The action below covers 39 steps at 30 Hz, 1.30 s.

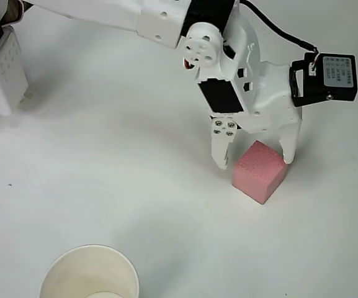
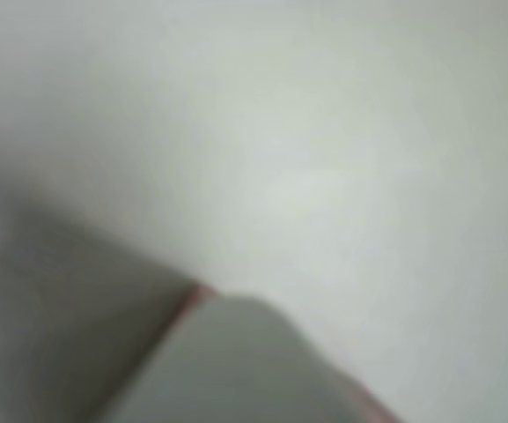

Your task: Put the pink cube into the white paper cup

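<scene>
- The pink cube (image 1: 259, 172) sits on the white table (image 1: 104, 174) in the right half of the overhead view, turned so one corner points toward the bottom of the picture; its top face is dimpled and redder than its two visible sides
- The gripper (image 1: 254, 160) comes down over the cube from above, its white fingers spread apart with the block between them
- The left finger (image 1: 219, 144), with four small screws in its upper part, has its tip just beside the cube's upper left edge; whether it touches cannot be told
- The right finger (image 1: 289, 143) ends at the cube's upper right corner, touching it or very nearly so
- The fingers are not clamped on the cube, which rests flat on the table
- Behind the fingers the white and black wrist (image 1: 222, 93) carries a black camera module (image 1: 331, 77) with a pale label, fed by a black cable (image 1: 278, 31)
- The white arm (image 1: 116, 15) reaches in from the top left of the overhead view
- The white paper cup (image 1: 89, 274) stands upright at the bottom edge, left of centre, mouth open upward, well apart from the cube and the gripper
- The wrist view is heavily blurred: pale table surface, a dark shadow at lower left, and a thin pink edge (image 2: 192, 300) beside a grey out-of-focus shape
</scene>
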Each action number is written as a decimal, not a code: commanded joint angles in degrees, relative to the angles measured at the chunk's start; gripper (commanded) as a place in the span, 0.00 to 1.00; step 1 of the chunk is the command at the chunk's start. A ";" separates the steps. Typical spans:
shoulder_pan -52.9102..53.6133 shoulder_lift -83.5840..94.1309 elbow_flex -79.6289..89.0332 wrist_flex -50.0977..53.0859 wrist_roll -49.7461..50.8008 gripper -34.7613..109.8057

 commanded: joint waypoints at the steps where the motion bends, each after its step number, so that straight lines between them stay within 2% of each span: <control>1: -0.44 1.23 -7.38 0.18 -0.70 0.53; 11: -0.44 -3.78 -12.48 0.18 -0.53 0.52; 18: -1.05 -3.78 -13.27 2.55 0.79 0.42; 29: -1.32 -4.13 -13.27 2.99 1.05 0.34; 39: -0.35 -1.85 -15.82 11.51 1.05 0.31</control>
